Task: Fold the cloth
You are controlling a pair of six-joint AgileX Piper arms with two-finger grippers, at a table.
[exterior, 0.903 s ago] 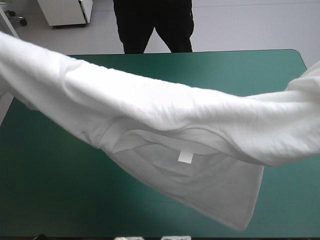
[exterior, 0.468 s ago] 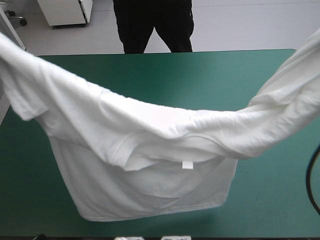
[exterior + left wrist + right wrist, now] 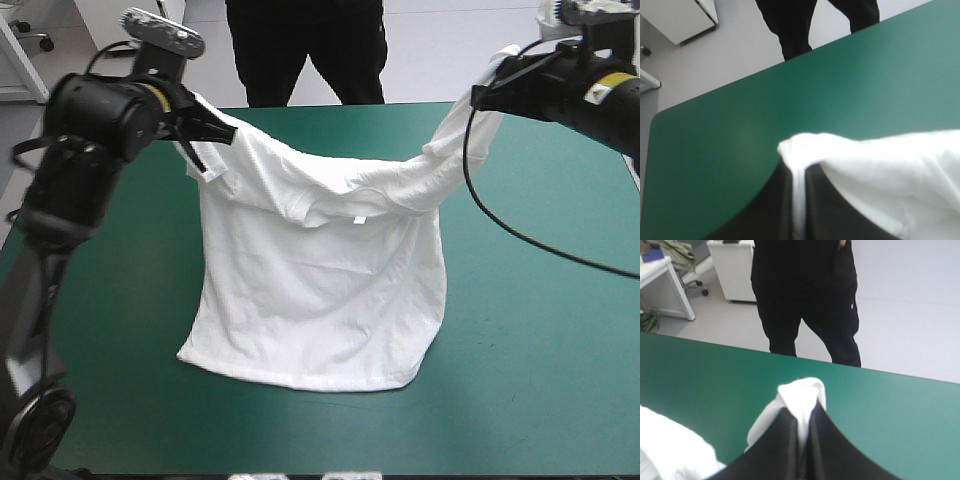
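The left arm and right arm are chunky matte-black cylinders, with a yellow band just behind the black fin-shaped fingers.

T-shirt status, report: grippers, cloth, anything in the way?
Left gripper shut on the T-shirt, right gripper likewise, both raised. T-shirt hangs spread between them, hem on the table. Nothing in the way.

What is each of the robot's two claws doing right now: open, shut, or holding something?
Left gripper: shut on the T-shirt, pinching one upper corner.
Right gripper: shut on the T-shirt, pinching the other upper corner.
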